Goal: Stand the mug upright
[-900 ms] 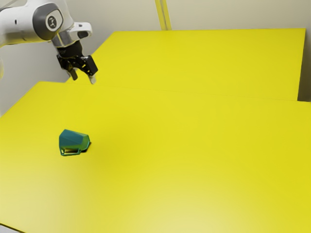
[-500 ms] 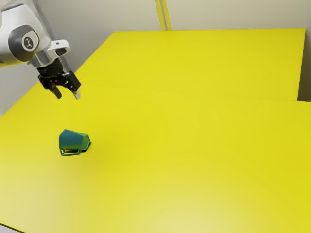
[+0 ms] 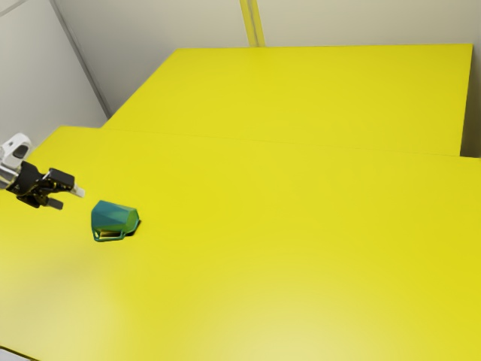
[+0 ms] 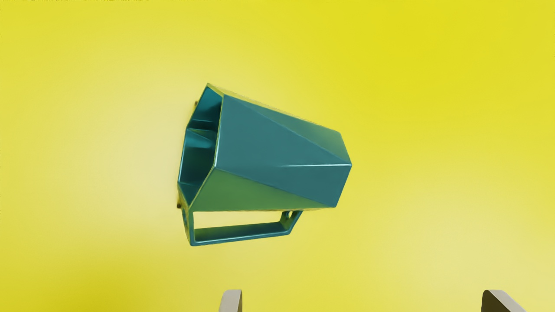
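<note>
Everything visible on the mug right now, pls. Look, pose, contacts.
The mug is teal with greenish facets and a soft sheen, maybe glazed ceramic or plastic. Its angular body narrows from the open mouth to the base, with a squared loop handle along one side. It lies on its side on the yellow table, toward the exterior view's left, handle facing that camera. Only the table touches it; the open gripper is clear of it.

We see the table brightly lit, pale glare washing the exterior view's foreground, a small dark shadow against the mug.
</note>
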Controlling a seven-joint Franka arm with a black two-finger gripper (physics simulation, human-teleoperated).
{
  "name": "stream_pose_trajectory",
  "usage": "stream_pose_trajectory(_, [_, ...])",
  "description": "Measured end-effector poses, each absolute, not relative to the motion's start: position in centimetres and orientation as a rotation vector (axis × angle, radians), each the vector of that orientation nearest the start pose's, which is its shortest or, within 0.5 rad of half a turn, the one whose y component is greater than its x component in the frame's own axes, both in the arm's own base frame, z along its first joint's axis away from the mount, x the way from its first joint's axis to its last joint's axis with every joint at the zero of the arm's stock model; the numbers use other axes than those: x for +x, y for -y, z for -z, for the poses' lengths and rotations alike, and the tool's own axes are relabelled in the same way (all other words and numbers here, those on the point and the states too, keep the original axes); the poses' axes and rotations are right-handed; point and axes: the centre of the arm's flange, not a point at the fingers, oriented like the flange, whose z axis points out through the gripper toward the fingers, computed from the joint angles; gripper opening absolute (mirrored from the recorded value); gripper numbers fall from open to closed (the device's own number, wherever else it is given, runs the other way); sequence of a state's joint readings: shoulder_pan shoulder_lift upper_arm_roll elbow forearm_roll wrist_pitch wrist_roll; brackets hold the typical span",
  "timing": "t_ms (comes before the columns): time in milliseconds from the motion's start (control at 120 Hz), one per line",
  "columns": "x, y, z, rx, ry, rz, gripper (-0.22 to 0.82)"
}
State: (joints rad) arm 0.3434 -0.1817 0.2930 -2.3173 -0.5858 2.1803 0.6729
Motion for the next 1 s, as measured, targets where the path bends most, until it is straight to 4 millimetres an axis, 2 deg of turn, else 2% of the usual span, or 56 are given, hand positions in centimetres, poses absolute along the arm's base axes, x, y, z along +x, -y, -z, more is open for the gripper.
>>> stream_pose_trajectory(108, [40.7,-29.0,-40.1,-3.478,0.472,0.744,0.60])
stream_pose_trajectory(200, [40.9,-29.7,-38.6,-3.484,0.369,0.830,0.60])
stream_pose_trajectory(300, [42.0,-30.8,-37.2,-3.481,0.219,0.900,0.60])
stream_pose_trajectory(508, [43.3,-31.7,-34.5,-3.445,-0.157,0.958,0.60])
stream_pose_trajectory(633, [43.5,-32.1,-33.3,-3.400,-0.346,0.979,0.59])
stream_pose_trajectory(883, [43.9,-31.8,-30.9,-3.314,-0.610,0.993,0.59])
stream_pose_trajectory(1000, [43.9,-31.7,-30.4,-3.275,-0.695,1.012,0.58])
